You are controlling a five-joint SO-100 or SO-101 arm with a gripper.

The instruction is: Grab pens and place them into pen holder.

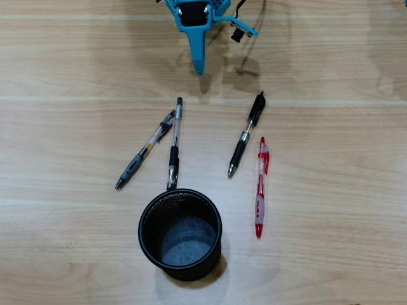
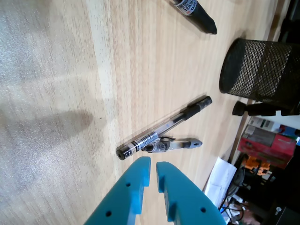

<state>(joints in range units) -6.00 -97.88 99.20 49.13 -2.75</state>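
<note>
Several pens lie on the wooden table in the overhead view: a clear pen with a grey grip (image 1: 145,150), a slim clear pen with black ends (image 1: 175,143), a black pen (image 1: 246,135) and a red pen (image 1: 261,187). The black mesh pen holder (image 1: 144,222) stands upright and empty below them. My blue gripper (image 1: 200,63) hovers above the pens, slightly open and empty. In the wrist view the gripper (image 2: 153,164) sits just short of the slim pen (image 2: 164,127) and the grey-grip pen (image 2: 171,145). The holder (image 2: 253,65) and the black pen's tip (image 2: 194,11) lie beyond.
A small black part on a cable (image 1: 237,35) hangs beside the gripper's base. In the wrist view the table's edge (image 2: 239,136) runs past the holder, with white paper (image 2: 220,180) and clutter beyond it.
</note>
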